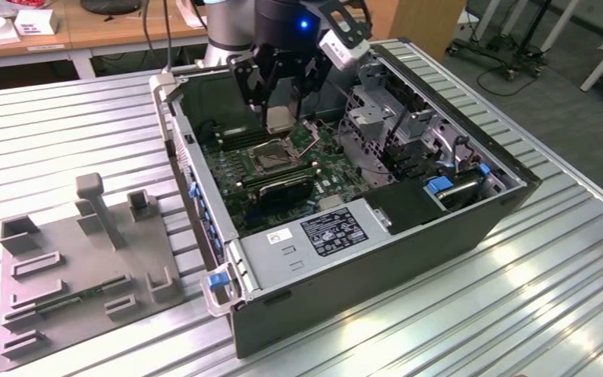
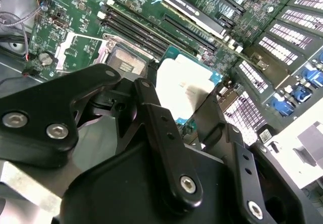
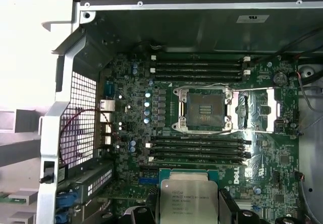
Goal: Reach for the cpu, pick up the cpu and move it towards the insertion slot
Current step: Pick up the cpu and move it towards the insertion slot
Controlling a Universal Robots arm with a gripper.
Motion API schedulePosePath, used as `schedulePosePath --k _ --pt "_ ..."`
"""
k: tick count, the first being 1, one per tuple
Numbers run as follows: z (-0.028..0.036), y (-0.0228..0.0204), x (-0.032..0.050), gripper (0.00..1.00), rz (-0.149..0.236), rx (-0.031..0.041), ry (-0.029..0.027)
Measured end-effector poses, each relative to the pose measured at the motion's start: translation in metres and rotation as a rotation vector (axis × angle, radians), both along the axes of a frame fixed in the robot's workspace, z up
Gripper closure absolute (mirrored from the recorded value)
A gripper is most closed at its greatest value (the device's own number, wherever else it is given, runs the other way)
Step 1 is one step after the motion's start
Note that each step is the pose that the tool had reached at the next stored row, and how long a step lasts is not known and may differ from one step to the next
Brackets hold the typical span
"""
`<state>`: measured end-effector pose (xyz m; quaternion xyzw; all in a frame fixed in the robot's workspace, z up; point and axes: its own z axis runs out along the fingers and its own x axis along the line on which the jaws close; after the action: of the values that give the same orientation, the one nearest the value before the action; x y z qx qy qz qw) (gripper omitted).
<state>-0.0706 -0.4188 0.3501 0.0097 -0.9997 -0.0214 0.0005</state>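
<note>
The gripper [image 1: 282,118] pinches the cpu [image 3: 187,200] between its black fingers [image 2: 164,128], jaws closed only to the chip's width, held flat above the green board [image 3: 131,108] inside the open case [image 1: 469,228]. The slot [image 3: 204,109] lies open nearby, between black memory slots [image 3: 199,148]. A white label [image 1: 333,231] sits on the power supply. A grey fixture [image 1: 76,271] stands on the table [image 1: 553,298] beside the case.

Silvery cpu [image 3: 187,200] aloft, apparently level, near open insertion slot [image 3: 204,108]

Exterior view high, oblique; both wrist views close, share motherboard [image 3: 202,133].
</note>
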Motion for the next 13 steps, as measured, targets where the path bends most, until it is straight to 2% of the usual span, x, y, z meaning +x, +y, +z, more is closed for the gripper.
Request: schedulePosePath --k 4,13 --pt "-0.0003 0.0026 0.0 0.46 0.0 0.0001 -0.0001" --pt "-0.0005 0.0047 0.0 0.46 0.0 0.0002 -0.0001"
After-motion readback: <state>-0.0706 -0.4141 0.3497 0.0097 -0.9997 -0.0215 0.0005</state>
